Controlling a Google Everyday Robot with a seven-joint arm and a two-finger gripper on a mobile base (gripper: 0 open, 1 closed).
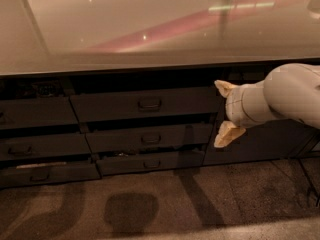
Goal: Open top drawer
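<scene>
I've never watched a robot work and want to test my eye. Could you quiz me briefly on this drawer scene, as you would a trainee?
1. True or false: the gripper is clamped on the handle of the top drawer.
2. The gripper is: A) left of that handle, B) right of it, C) directly below it.
3. Counting the top drawer, how many drawer fronts are stacked in its column?

Key: 1 false, its fingers are spread and apart from the handle; 2 B; 3 three.
</scene>
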